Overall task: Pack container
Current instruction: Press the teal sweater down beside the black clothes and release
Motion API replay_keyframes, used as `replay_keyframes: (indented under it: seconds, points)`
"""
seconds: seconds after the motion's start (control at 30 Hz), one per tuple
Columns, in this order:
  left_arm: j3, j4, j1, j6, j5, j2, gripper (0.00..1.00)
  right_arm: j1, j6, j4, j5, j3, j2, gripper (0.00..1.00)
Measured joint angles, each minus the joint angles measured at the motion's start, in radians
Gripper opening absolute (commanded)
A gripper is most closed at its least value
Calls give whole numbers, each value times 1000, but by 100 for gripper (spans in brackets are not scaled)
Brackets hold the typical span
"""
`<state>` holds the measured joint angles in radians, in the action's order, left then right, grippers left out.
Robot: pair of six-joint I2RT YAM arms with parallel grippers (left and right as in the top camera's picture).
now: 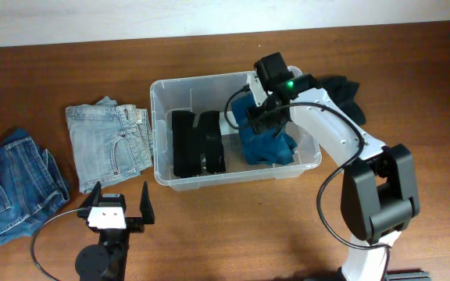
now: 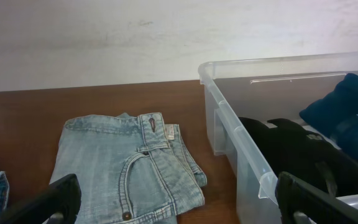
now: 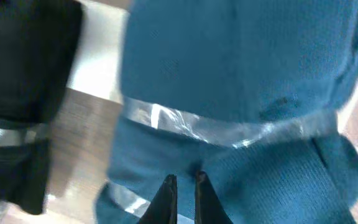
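since your right gripper (image 1: 262,115) has its jaws drawn together and pressed low into the blue garment (image 1: 268,144), the first risk is in the lift. if a fold of that knit is pinched between the tips, raising the hand will drag the garment back up and over the rim. in the wrist view the tips sit almost touching with blue cloth directly beyond them, and i can't tell whether any of it is caught, so treat it as possibly held. a shiny clear band around the garment also crosses just ahead of the tips. a sideways pull from here could knock the bin's wall and skid the container (image 1: 156,140) on the table (image 1: 412,62).

your left gripper (image 1: 121,195) hangs with its jaws spread wide and nothing between them. the light jeans (image 1: 108,144) lie just ahead of it and a little to its left, with the darker jeans (image 1: 10,187) further left. if you send it in with those while the right arm is reaching over the bin, the two arms will likely meet above it.

the container sits directly under your right hand, and ahead and to the right of your left hand. it is a clear rectangular bin with rounded corners and a thick rim, so its contents show through the walls. the black folded items (image 1: 198,144) stand on the side nearer your left hand and the blue garment is bunched under your right. a white patch on the floor shows between them. the blue pile looks loose and tall, so it may slump.
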<state>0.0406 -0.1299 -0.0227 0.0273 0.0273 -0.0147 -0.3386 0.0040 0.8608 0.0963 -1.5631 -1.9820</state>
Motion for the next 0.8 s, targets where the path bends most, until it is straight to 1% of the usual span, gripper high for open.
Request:
replay_keyframes:
  seconds: [0.33, 0.53, 0.8]
  points:
    - [0, 0, 0, 0, 0, 0, 99, 0, 4, 87, -134, 2, -5, 5]
    - [0, 0, 0, 0, 0, 0, 99, 0, 4, 93, -150, 2, -5, 4]
    - [0, 0, 0, 0, 0, 0, 99, 0, 5, 92, -126, -11, -5, 4]
